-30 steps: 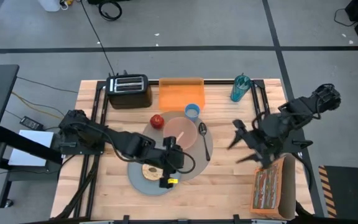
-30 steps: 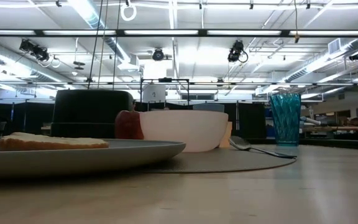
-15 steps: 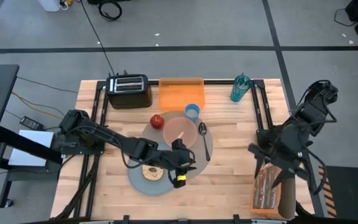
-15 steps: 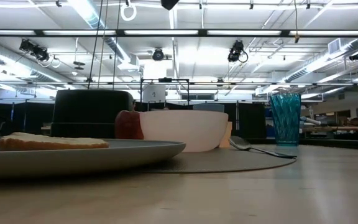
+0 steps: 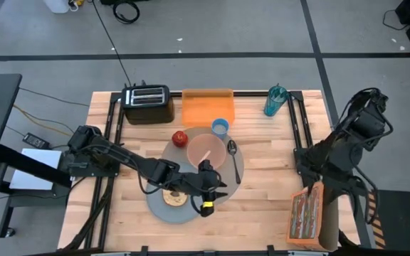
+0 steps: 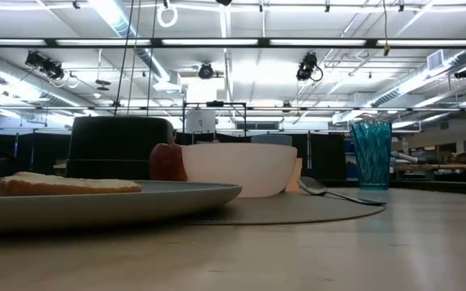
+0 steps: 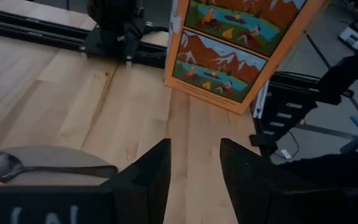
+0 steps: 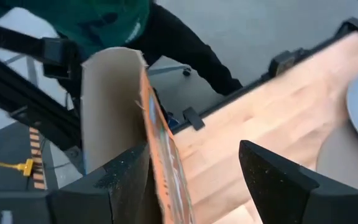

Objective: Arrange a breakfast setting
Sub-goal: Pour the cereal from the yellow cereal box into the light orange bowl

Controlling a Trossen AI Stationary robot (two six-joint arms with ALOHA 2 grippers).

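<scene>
The round grey mat lies mid-table. On it rest the pink bowl and the metal spoon. The blue-grey plate with the bagel overlaps the mat's near left edge. The red apple and the blue cup stand at the mat's far edge. My left gripper is open and empty above the plate's right rim; its wrist view shows the spoon. My right gripper is closing on a cereal box at the table's right.
A black toaster, an orange tray and a teal tumbler stand along the far edge. The cereal box stands at the near right corner. A person in a green top stands beyond the table's edge.
My right gripper has swung from mid-table toward the right and near edges and has turned, ending at the cereal box. My left gripper has moved a little toward the table's right edge over the plate. The setting's things have stayed in place.
</scene>
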